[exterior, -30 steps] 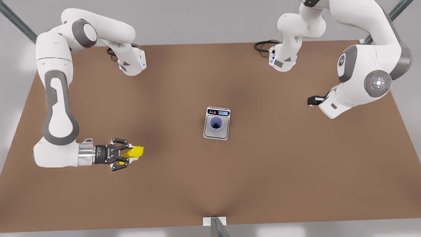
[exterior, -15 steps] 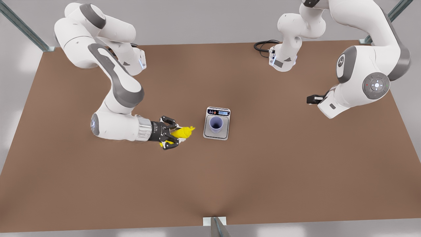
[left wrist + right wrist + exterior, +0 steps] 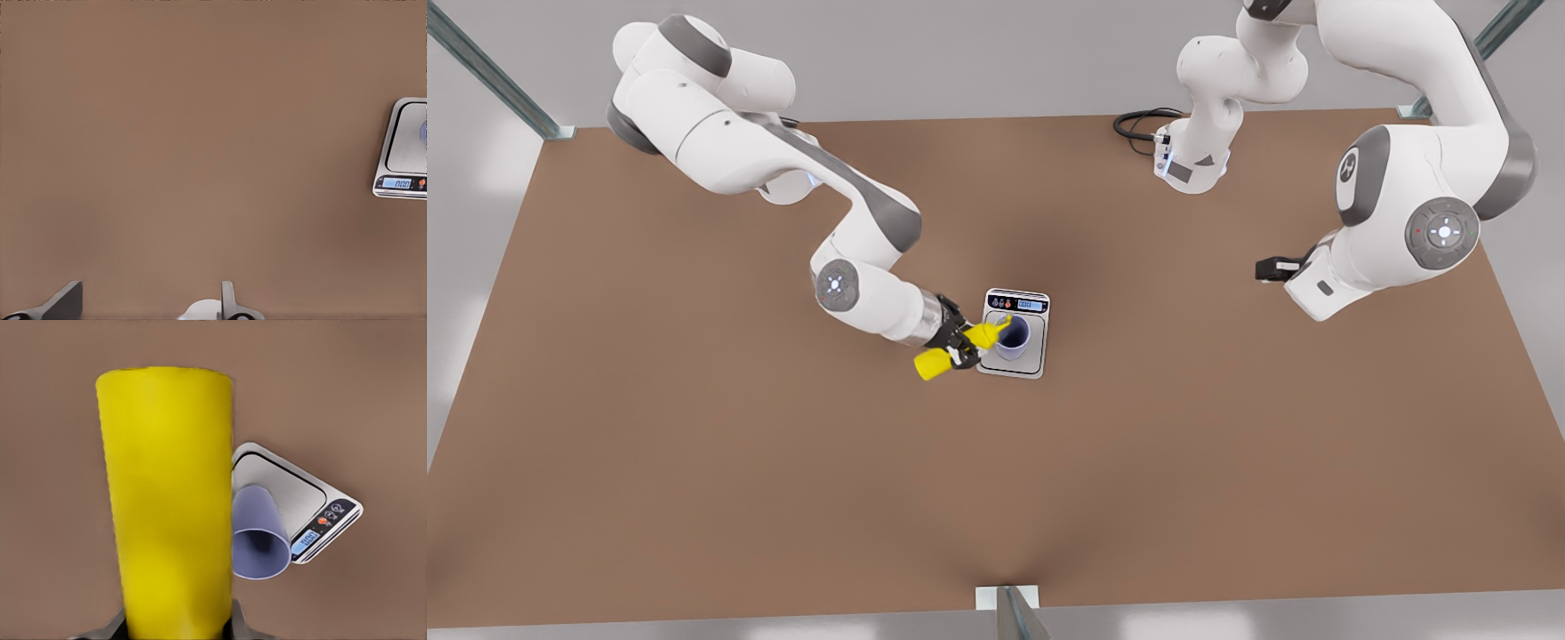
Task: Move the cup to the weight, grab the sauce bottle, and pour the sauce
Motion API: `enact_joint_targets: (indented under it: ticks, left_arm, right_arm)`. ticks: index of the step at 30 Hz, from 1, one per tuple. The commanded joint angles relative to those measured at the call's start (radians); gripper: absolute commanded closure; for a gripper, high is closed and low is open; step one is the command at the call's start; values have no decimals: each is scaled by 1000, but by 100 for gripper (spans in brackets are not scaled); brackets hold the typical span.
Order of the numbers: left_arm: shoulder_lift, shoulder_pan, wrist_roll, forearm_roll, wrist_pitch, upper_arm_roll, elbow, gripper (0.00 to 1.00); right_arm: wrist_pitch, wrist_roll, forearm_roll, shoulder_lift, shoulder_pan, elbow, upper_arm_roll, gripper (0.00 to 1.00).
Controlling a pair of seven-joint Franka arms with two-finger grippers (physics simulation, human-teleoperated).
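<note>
The right gripper [image 3: 958, 347] clenched the smooth yellow bottle [image 3: 969, 345] on its jaws, nozzle over the tapered cup's [image 3: 1013, 336] rim. The cup stood on the flat silver weight [image 3: 1014, 332] mid-table [image 3: 694, 462], open brown surface around. The left gripper [image 3: 150, 308] waited apart, jaws released.

Front view: high overhead, whole brown table [image 3: 694, 498]. Left wrist view looks down from afar; right wrist view close. All share the flat silver rectangular scale [image 3: 1013, 334] [image 3: 403, 150] [image 3: 303, 497].

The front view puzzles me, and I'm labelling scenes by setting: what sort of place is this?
Likely a simulated robot test bench, not a kitchen: a bare brown table, metal frame struts, and a scale with a cup between two arms.
</note>
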Motion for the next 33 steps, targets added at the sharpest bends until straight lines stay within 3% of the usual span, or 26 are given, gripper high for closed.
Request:
enact_joint_targets:
  ticks: [1,11,13,33]
  left_arm:
    - [0,0,-1,1,0,0,0,0]
    - [15,0,-2,-1,-22,2,-3,0]
    - [15,0,-2,-1,-22,0,-3,0]
    - [43,0,-2,-2,-26,0,-4,0]
  right_arm:
    - [-7,-2,1,1,0,0,0,35]
    - [18,5,-140,51,36,0,-8,36]
    - [98,5,-145,53,37,-4,-9,36]
    - [101,-30,-453,70,55,-86,-2,36]
